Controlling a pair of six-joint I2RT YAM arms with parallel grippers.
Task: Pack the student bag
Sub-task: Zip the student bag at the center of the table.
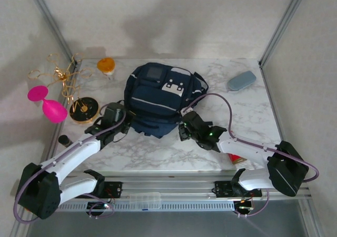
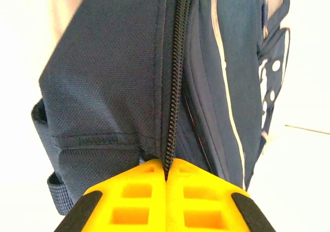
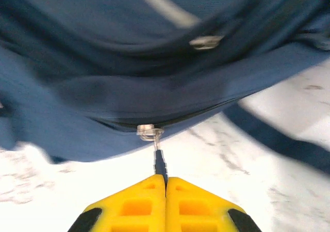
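One student bag (image 1: 158,97) – navy with thin white trim lines – lies in the middle of the marble surface (image 1: 158,152), nearer its far edge than its near one, with one grey square patch (image 1: 154,73) on its far end. Two tools are on it. The left tool (image 2: 166,166) is at the bag's near left corner, its two yellow fingers pressed together on the line of black zip teeth (image 2: 174,87) where the fabric bunches. The right tool (image 3: 165,180) is at the bag's near right side, its fingers closed on one dark zip pull (image 3: 160,162) that hangs from a silver slider (image 3: 149,131) at the bag's lower seam, just above the surface.

Around the bag are seven loose things. Toward the far left corner sit one orange round item (image 1: 106,66) and one gold wire ornament (image 1: 58,76). Along the left edge are one pink two-lobed object (image 1: 47,102), one black-and-gold disc (image 1: 84,109) and one small black cylinder (image 1: 65,140). Toward the far right corner lies one grey-blue case (image 1: 241,80) – well apart from the bag. At the near edge, partly under the right arm, shows one red item (image 1: 236,158).
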